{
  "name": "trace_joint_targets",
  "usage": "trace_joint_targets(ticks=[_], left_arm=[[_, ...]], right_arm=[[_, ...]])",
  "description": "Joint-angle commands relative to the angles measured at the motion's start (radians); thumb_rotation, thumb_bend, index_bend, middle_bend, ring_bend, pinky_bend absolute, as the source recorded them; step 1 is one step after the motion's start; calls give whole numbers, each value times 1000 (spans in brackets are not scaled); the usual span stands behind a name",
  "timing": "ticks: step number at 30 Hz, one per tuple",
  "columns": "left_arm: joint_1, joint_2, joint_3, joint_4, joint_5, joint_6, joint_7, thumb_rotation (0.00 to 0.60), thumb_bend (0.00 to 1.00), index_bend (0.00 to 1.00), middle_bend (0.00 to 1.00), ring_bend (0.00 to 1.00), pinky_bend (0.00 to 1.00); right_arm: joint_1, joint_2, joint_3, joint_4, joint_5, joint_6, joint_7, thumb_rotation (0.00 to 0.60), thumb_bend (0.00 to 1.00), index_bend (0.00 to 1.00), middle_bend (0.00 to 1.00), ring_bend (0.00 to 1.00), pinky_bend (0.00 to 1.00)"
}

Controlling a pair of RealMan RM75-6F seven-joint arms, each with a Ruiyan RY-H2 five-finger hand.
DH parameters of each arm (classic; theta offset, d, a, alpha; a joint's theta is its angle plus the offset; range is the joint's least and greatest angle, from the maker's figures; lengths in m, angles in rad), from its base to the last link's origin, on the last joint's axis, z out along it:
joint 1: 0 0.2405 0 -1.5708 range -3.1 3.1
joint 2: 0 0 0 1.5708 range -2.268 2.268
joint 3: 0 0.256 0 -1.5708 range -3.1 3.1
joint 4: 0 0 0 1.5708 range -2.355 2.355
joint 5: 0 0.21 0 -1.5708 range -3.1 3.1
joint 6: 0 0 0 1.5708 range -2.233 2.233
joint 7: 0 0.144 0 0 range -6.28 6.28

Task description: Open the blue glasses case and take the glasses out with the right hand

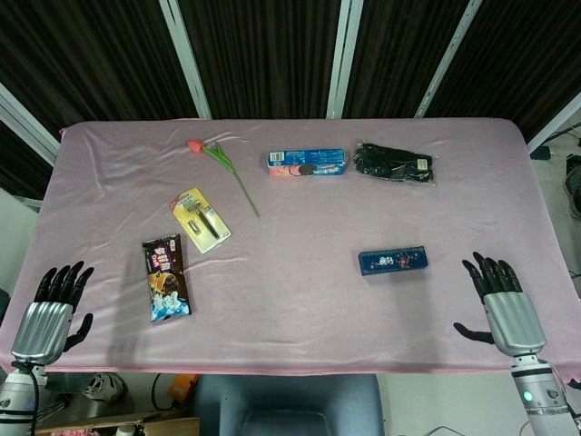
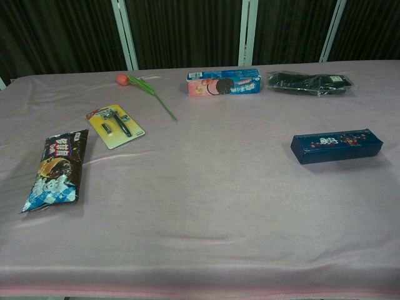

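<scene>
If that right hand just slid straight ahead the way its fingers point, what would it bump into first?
Probably nothing: the right hand points up and slightly left, so the line seems to pass right of the blue glasses case and the black packet, over bare pink cloth. Depth is uncertain.

Left hand [image 1: 50,313] and right hand [image 1: 504,304] empty, fingers spread, palms down

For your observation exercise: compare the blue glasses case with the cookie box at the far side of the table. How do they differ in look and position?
The blue glasses case is dark blue with a small printed strip; the cookie box is lighter blue and pink, picturing cookies. The case lies nearer the robot on its right side, closest to the right hand; the box lies farther back, near the middle. Both are long, closed, lying flat and untouched.
</scene>
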Motion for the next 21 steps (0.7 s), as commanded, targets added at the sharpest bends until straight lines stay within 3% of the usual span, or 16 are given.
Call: trace_joint_targets(ticks=[1, 6, 11, 16, 21], left_arm=[[-2, -2, 1, 2, 1, -4, 1, 600, 391, 0, 0, 0, 0], [-8, -5, 2, 2, -2, -19, 6, 600, 392, 0, 0, 0, 0], [-3, -11, -1, -1, -11, -13, 16, 600, 393, 0, 0, 0, 0], [-5, -18, -1, -4, -18, -20, 33, 600, 393, 0, 0, 0, 0], [-6, -16, -6, -11, -43, -32, 50, 600, 394, 0, 0, 0, 0]], right_arm=[[6, -1, 5, 10, -2, -12, -3, 600, 263, 15, 0, 0, 0], [61, -34, 30, 113, -41, -71, 66, 600, 263, 180, 0, 0, 0], [158, -116, 62, 307, -52, -188, 98, 600, 263, 319, 0, 0, 0], [242, -216, 78, 493, -55, -293, 169, 600, 263, 370, 0, 0, 0], [290, -280, 74, 611, -59, -362, 251, 600, 263, 401, 0, 0, 0]])
